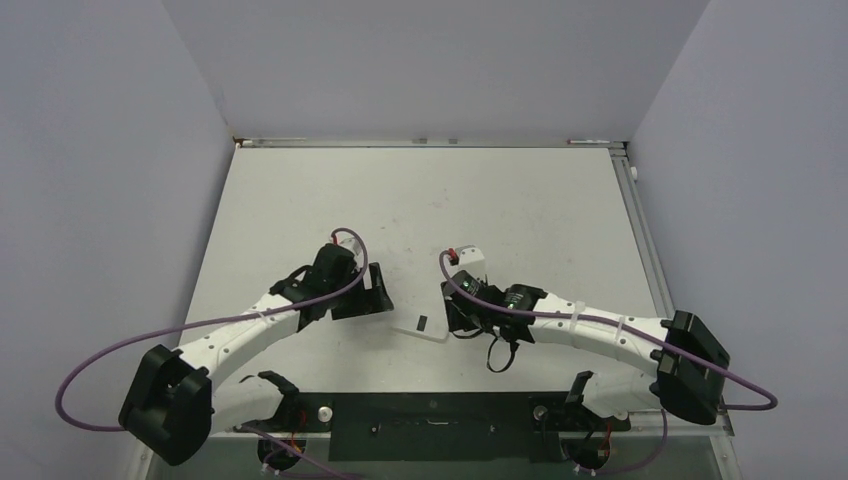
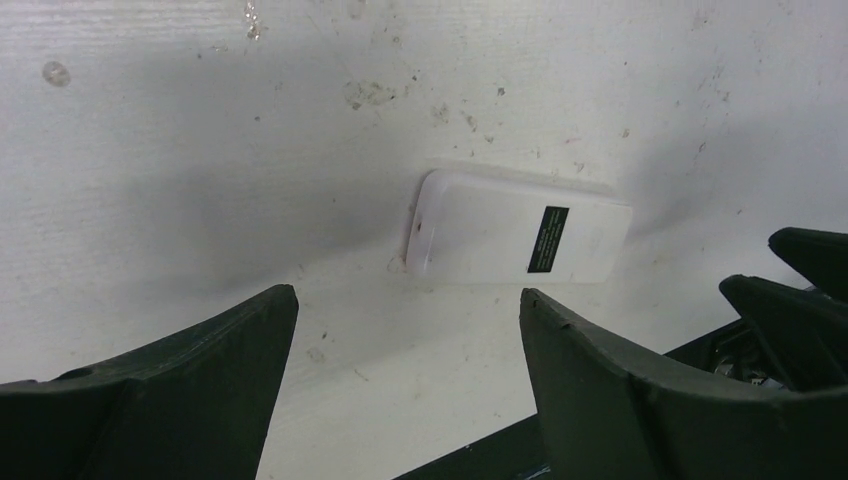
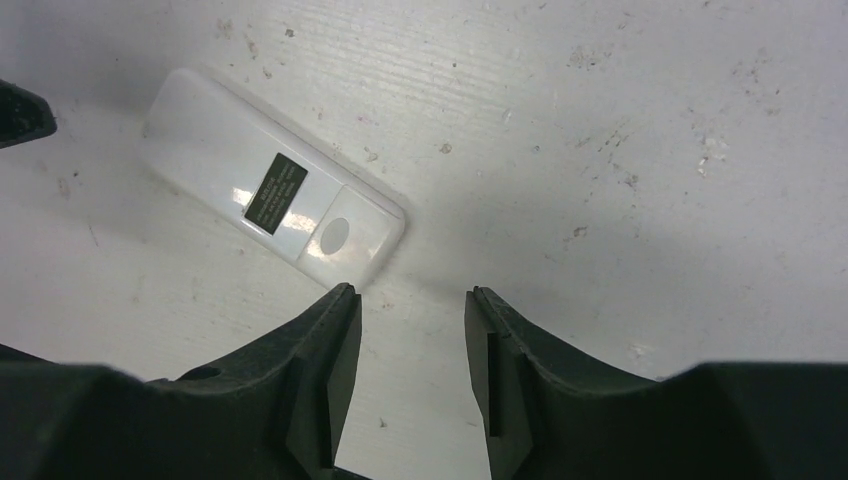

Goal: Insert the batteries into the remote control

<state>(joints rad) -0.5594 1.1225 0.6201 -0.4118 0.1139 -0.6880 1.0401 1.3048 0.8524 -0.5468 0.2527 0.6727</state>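
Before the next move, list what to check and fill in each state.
1. remote control lies flat, back up: ok.
2. Battery compartment open: not ok, the back looks closed.
3. left gripper fingers apart, empty: ok.
4. right gripper fingers apart, empty: ok.
5. batteries in sight: not ok, none in view; the red speck by a white piece is part of my wrist.
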